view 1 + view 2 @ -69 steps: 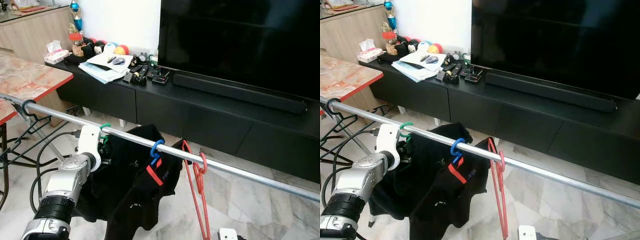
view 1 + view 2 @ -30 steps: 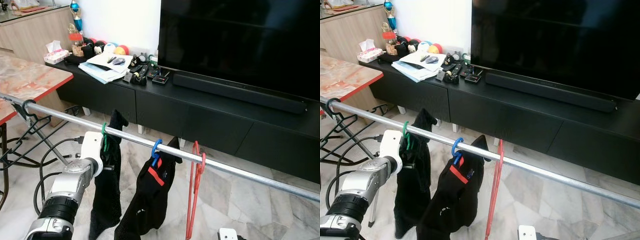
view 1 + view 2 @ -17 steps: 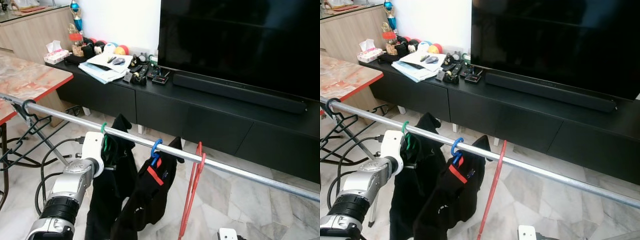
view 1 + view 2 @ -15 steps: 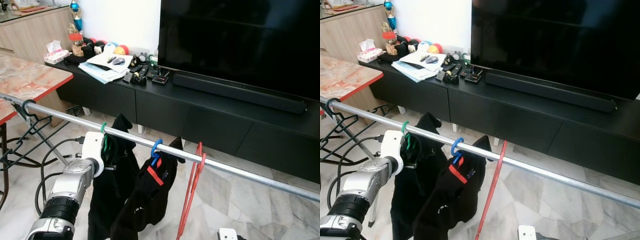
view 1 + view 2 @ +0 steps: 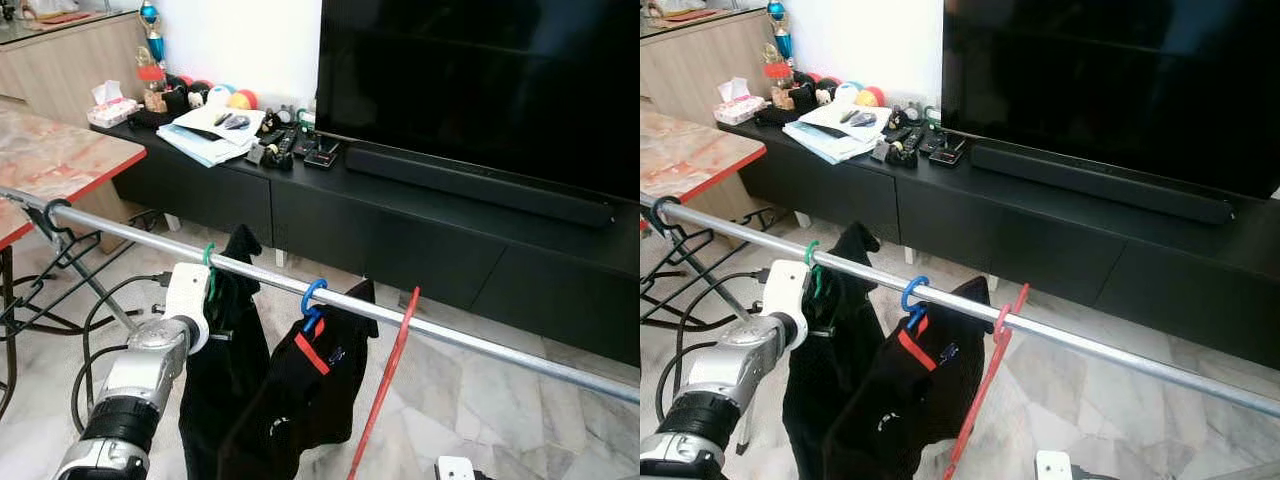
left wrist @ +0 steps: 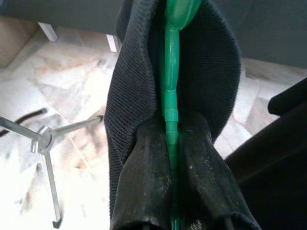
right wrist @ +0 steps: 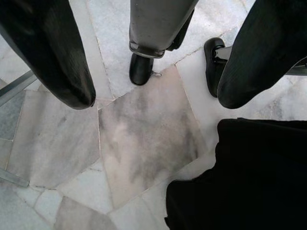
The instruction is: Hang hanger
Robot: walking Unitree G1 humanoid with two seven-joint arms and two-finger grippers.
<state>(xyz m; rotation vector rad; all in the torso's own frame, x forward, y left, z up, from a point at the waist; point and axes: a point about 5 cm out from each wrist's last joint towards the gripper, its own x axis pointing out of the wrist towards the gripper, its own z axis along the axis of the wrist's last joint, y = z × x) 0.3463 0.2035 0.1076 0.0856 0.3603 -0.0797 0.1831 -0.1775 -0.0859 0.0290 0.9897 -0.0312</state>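
A green hanger (image 5: 208,262) hooks over the metal rail (image 5: 450,335) and carries a black garment (image 5: 225,370). My left gripper (image 6: 171,127) is shut on the green hanger's stem (image 6: 171,96) just under the rail, with the cloth draped around its fingers (image 6: 144,177). My left arm (image 5: 150,365) reaches up to it from below. A blue hanger (image 5: 313,296) with another black garment (image 5: 310,390) hangs to the right. Beside that, an empty red hanger (image 5: 385,390) hangs tilted. My right gripper (image 7: 154,98) hangs open over the marble floor.
A black TV console (image 5: 400,210) with a large TV (image 5: 480,80) stands behind the rail. A red-edged table (image 5: 60,160) is on the left. A black hanger (image 5: 55,215) sits at the rail's left end, above cables on the floor.
The hung garments and the red hanger have kept swinging; the red hanger has turned and tilted on the rail. My left gripper stays on the green hanger at the rail.
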